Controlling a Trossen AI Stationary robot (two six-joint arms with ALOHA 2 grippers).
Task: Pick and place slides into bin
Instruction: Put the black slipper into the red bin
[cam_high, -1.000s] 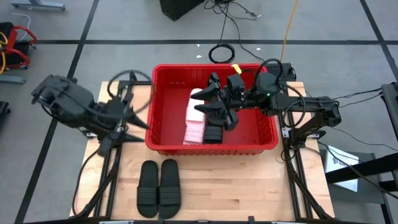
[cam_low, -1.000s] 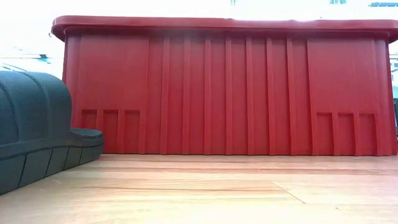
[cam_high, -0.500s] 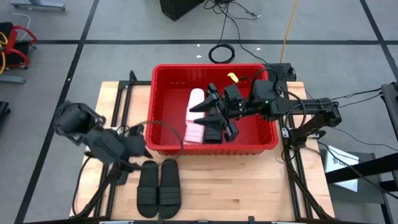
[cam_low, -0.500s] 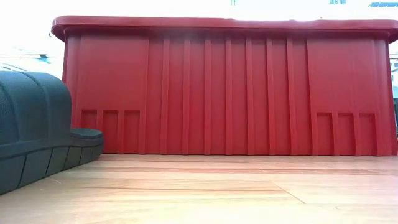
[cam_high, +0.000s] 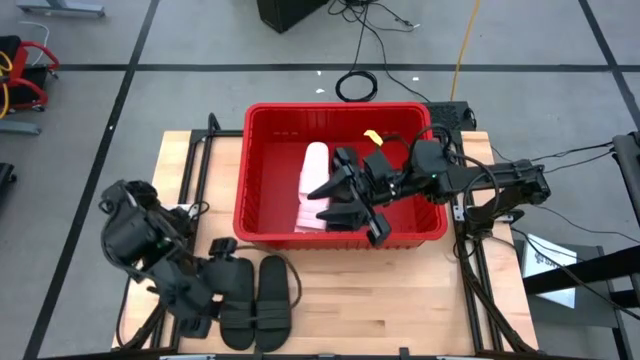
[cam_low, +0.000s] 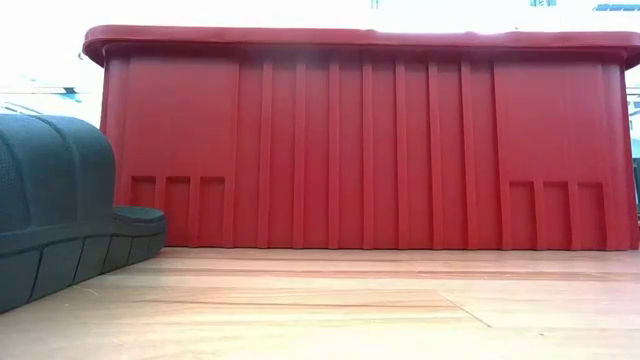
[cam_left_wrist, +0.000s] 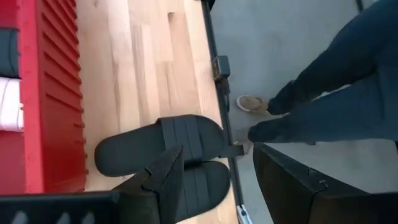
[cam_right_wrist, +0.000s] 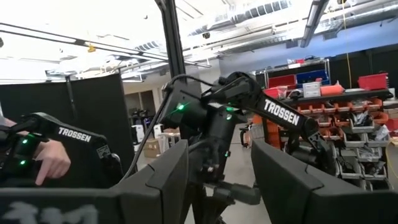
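Red plastic marks the landmark: the bin (cam_high: 262, 190) sits at the far middle of the wooden table (cam_high: 420, 300), its ribbed wall filling the low view. Inside it lie pale slides (cam_high: 314, 185) toward its left half, with a dark slide partly hidden under the right gripper (cam_high: 352, 200). That gripper hangs over the bin's near-right interior, its fingers (cam_high: 327, 189) spread wide with nothing between them; in its own wrist view the gap shows only the room beyond. Two black slides (cam_high: 257, 296) rest side by side on the table in front of the bin, near its left corner; the left wrist view shows the pair (cam_left_wrist: 163, 144) lying close beside the bin's wall, one strap ribbed. The left gripper (cam_high: 215, 285) is low over the table just left of the pair, at the nearer slide's edge; its fingers (cam_left_wrist: 155, 180) stand apart and hold nothing. Readable writing appears only in the right wrist view: white "TROSSEN" lettering on an arm (cam_right_wrist: 280, 115) out in the room, and again on a second arm at the frame's side (cam_right_wrist: 74, 135), where a person's hand (cam_right_wrist: 53, 163) rests. In the left wrist view, a person's legs and a shoe (cam_left_wrist: 252, 103) show on the floor beyond the table edge.
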